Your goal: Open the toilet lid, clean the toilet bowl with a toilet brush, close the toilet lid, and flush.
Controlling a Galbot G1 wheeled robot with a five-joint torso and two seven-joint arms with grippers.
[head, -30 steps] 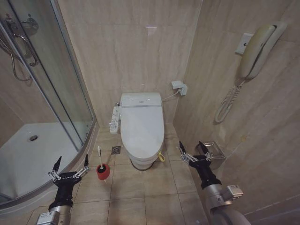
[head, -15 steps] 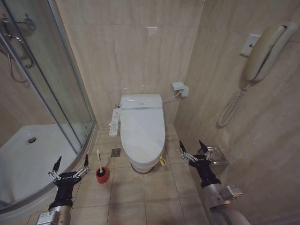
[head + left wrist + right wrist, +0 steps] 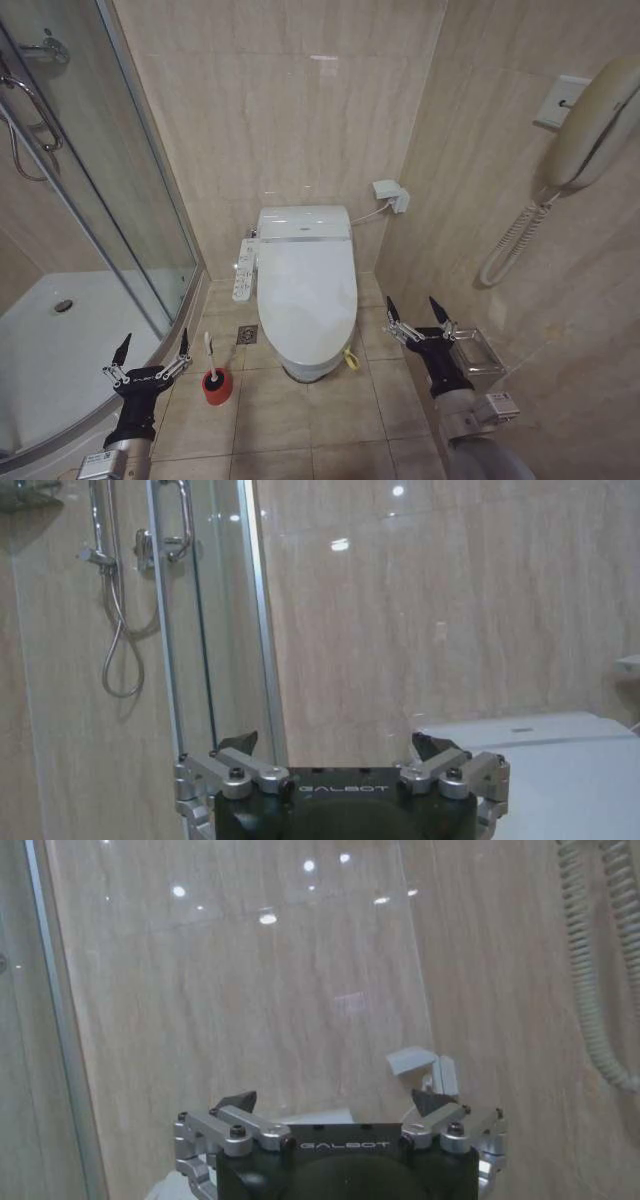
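The shower (image 3: 70,330) takes the left side of the room, its glass door (image 3: 110,190) slid open so the curved tray lies open to the tiled floor (image 3: 300,420) the robot stands on. The toilet (image 3: 305,290) sits against the back wall, squarely ahead, which suits an approach from the front. Its lid (image 3: 306,285) lies flat over the bowl, so the bowl itself is hidden and opening is judged not yet begun; a yellow-green band (image 3: 350,358) hangs at the lid's front right edge, likely a loop to pull it up by. A wall phone (image 3: 595,120) hangs on the right wall, out of the way. The brush (image 3: 210,352) stands upright in its red holder (image 3: 217,386) on the floor just left of the toilet, handle up for an easy pick. The left gripper (image 3: 151,352) hovers low beside the holder, fingers spread and empty; the right gripper (image 3: 418,314) hovers low right of the toilet, near the band, fingers likewise spread and empty.
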